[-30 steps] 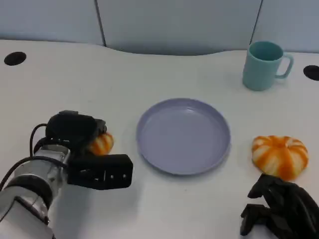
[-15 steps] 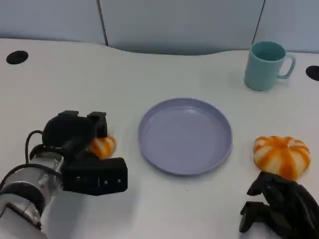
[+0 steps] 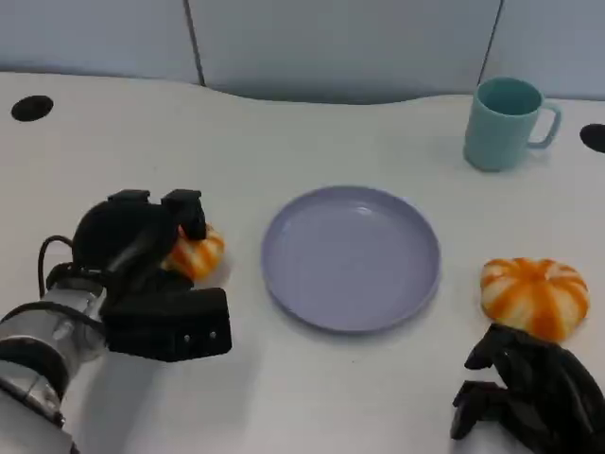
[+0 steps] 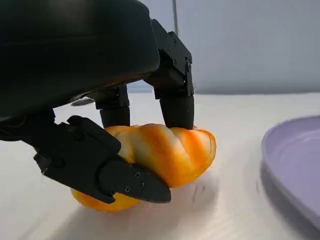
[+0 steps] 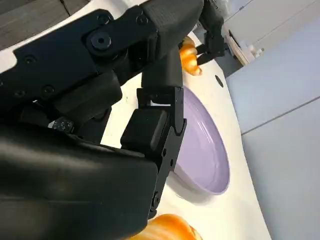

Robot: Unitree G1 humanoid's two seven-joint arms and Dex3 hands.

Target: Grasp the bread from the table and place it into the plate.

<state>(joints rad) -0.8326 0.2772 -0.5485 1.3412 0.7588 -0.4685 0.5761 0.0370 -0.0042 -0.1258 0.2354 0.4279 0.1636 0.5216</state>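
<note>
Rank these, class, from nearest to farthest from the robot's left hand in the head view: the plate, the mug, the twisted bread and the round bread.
1. Twisted bread: in the left hand.
2. Plate: table centre.
3. Round bread: right side, near the right hand.
4. Mug: far right corner.

Teal mug [image 3: 506, 123] upright on white bench [image 3: 312, 378], far right corner, handle pointing right. Black round holes [image 3: 31, 108] at bench's far left and far right edges. Grey-blue wall panels [image 3: 340, 43] behind.
</note>
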